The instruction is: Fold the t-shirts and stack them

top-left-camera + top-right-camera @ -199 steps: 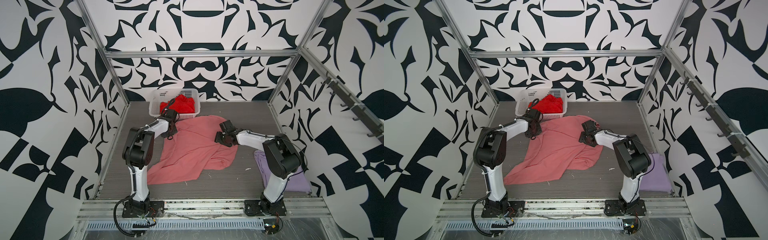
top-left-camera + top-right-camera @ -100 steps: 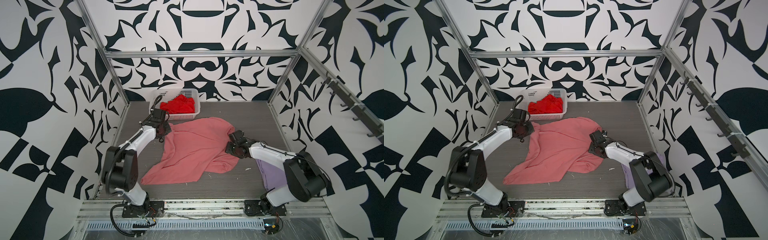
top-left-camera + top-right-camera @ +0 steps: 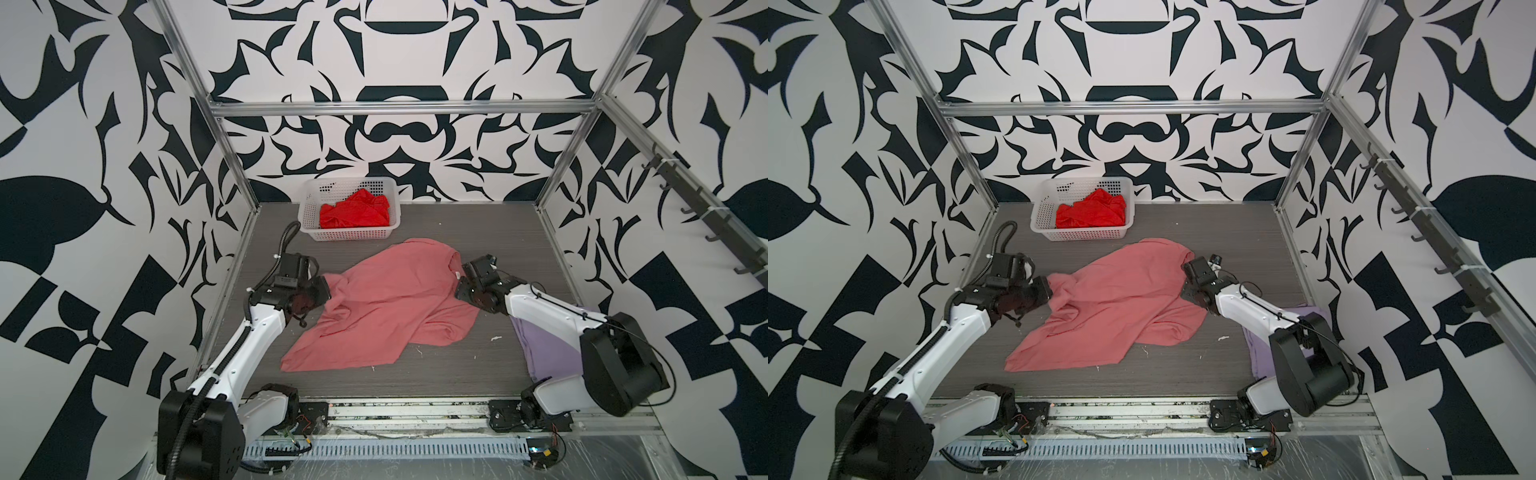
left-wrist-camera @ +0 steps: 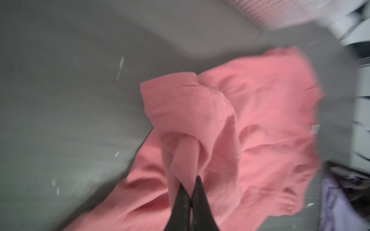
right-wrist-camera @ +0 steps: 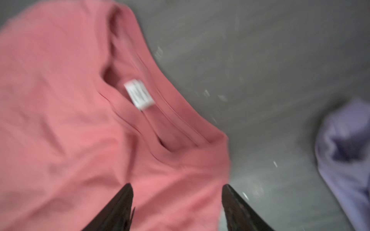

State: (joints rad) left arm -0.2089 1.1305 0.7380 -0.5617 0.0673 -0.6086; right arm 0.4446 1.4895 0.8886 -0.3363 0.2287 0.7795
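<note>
Pinching salmon-pink shirt [image 3: 395,299], left hand [image 4: 190,181]; right hand [image 5: 177,185] spread.

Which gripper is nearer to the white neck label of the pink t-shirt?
Right. The right gripper hangs open just beside the neck label, at the collar. The left gripper is across the pink t-shirt, shut on its opposite edge.

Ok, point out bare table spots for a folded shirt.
Back right, between the white basket and the right wall, the table is bare. So is the front strip between the salmon-pink shirt and the rail. The middle and the lavender shirt corner are crowded.
</note>
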